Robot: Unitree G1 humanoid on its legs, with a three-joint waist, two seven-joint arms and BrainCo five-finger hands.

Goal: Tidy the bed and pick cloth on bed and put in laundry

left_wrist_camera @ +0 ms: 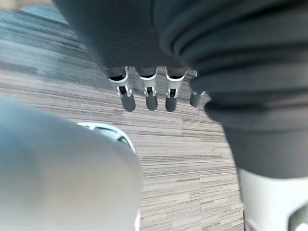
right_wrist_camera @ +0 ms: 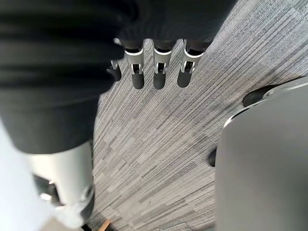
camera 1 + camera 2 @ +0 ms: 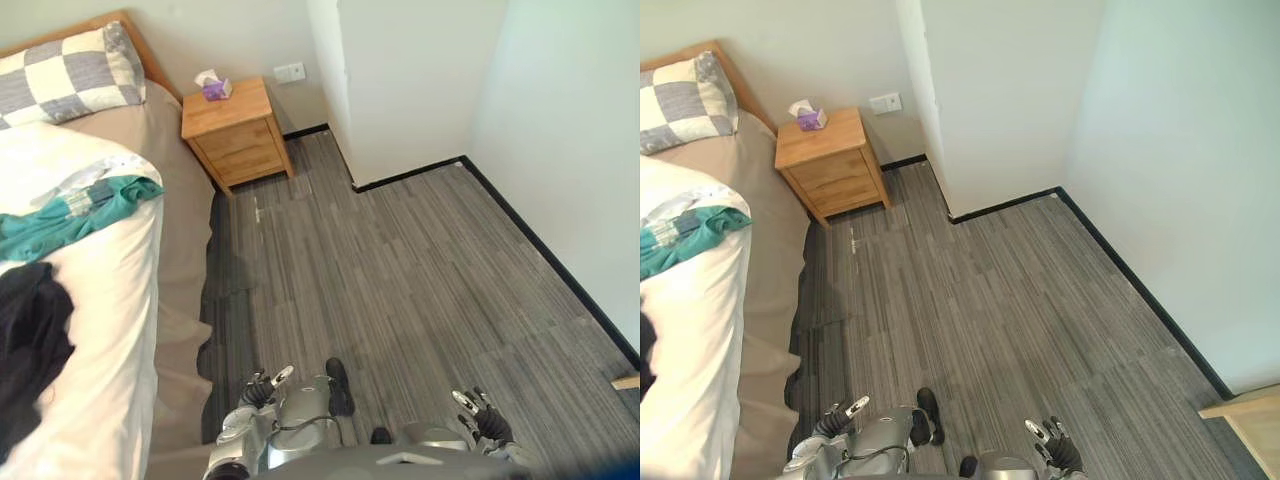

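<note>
The bed [image 3: 180, 240] lies along the left, with a beige sheet and a white duvet [image 3: 100, 330]. A teal and white cloth [image 3: 75, 212] lies crumpled on the duvet, and a black cloth [image 3: 30, 345] lies nearer me at the left edge. A checked pillow [image 3: 65, 72] rests at the headboard. My left hand [image 3: 265, 385] hangs low beside the bed's corner, fingers relaxed and empty. My right hand [image 3: 480, 412] hangs low over the floor on the right, also relaxed and holding nothing. Both wrist views show straight fingers [image 1: 150, 94] [image 2: 159, 72] over grey floor.
A wooden nightstand [image 3: 235, 130] with a tissue box [image 3: 213, 86] stands beside the headboard. A white wall corner [image 3: 400, 90] juts into the room. Grey plank floor [image 3: 400, 290] stretches right of the bed. A pale wooden edge [image 3: 1245, 410] shows at the right.
</note>
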